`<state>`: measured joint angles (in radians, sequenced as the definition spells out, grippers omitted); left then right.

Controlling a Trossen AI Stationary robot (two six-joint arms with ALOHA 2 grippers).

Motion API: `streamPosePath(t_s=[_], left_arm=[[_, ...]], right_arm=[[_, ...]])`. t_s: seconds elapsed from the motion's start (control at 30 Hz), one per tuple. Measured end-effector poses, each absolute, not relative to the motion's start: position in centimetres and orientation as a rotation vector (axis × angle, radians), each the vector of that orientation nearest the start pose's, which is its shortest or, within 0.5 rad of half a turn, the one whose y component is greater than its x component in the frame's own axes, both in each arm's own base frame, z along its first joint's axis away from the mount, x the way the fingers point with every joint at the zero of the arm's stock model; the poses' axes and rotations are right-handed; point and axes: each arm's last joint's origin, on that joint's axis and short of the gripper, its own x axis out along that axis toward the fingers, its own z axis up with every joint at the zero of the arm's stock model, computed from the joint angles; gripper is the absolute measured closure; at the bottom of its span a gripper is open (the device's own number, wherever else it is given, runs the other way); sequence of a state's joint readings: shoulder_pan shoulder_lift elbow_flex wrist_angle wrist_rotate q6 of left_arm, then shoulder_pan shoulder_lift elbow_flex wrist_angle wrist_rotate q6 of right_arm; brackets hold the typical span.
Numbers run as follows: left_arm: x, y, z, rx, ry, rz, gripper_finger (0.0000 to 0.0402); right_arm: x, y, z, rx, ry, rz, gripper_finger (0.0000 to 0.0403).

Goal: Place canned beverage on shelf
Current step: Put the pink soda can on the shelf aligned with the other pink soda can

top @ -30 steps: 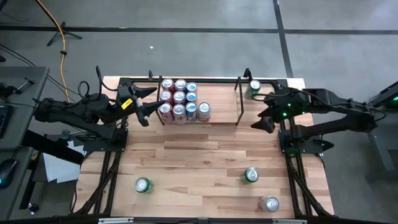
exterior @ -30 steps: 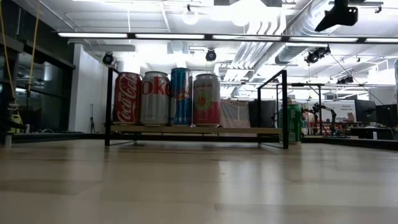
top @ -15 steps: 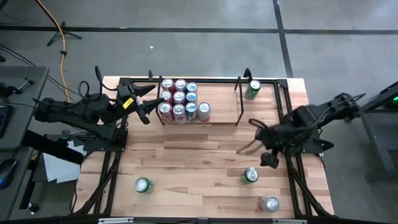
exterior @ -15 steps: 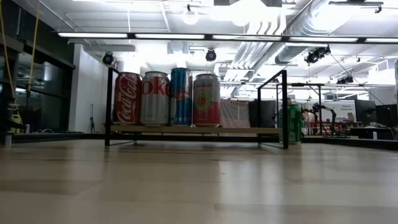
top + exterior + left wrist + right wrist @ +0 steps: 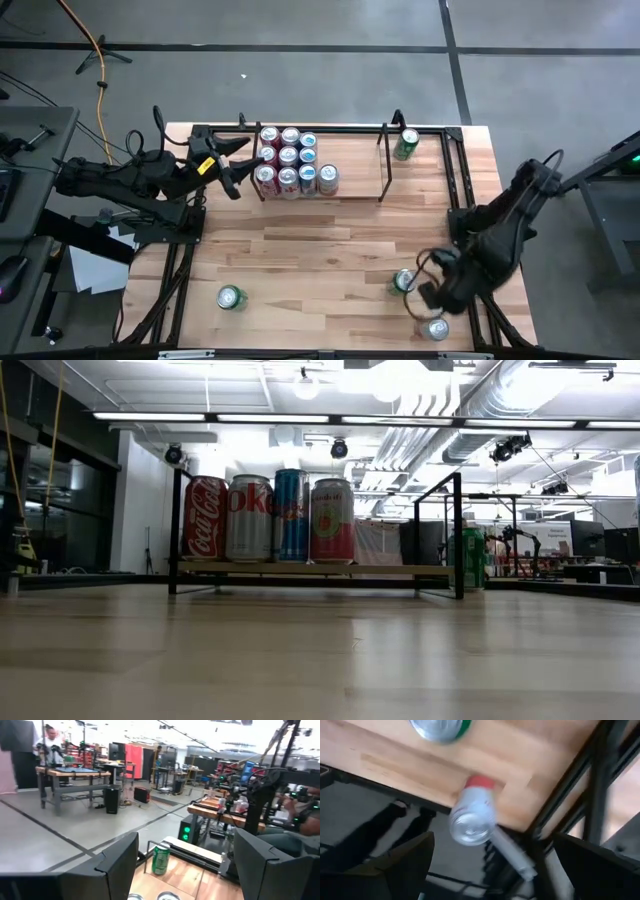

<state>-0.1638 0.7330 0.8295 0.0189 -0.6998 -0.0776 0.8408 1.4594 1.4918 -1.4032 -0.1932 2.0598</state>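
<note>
The shelf, a low black-rod rack, holds several cans standing upright at its left end. My left gripper hangs open and level just left of them, holding nothing. My right gripper is open, tipped down over the table's near right corner. It is above a green can and a silver can. The right wrist view shows the silver can standing at the table's edge between and beyond the fingers, untouched.
One green can stands outside the shelf's right end, at the far right. Another green can stands near the left front. The table's black frame runs along the right edge. Bare wood lies in the middle.
My right gripper has swung from beside the shelf's right end toward the table's near edge. It has tipped from near level to pointing down, rolling as it went, and stayed open. It now hangs over the two cans at the near right corner.
</note>
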Motion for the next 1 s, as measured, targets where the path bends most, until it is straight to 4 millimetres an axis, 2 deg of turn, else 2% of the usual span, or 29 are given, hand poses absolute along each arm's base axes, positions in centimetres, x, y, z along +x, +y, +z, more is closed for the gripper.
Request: streamPosePath(t_s=[0.13,0.23,0.37,0.6,0.83,1.0], left_arm=[[15.3,-0.8,37.4,-0.121,-0.125,0.476,0.0167],[15.3,-0.8,37.4,-0.120,-0.125,0.461,0.0167],[15.3,-0.8,37.4,-0.120,-0.124,0.461,0.0167],[15.3,-0.8,37.4,-0.121,-0.125,0.461,0.0167],[15.3,-0.8,37.4,-0.137,-0.129,0.463,0.0167],[15.3,-0.8,37.4,-0.136,-0.125,0.463,0.0167]], right_arm=[[17.1,22.5,32.5,1.257,1.514,-0.790,0.0009],[17.6,24.5,31.2,1.284,1.540,-0.785,0.0009],[18.3,26.1,29.6,1.269,1.561,-0.795,0.0009],[19.0,27.0,27.2,1.206,1.568,-0.912,0.0009],[18.7,27.2,25.7,1.120,1.623,-1.043,0.0009],[18.8,27.3,25.4,1.109,1.611,-1.052,0.0009]])
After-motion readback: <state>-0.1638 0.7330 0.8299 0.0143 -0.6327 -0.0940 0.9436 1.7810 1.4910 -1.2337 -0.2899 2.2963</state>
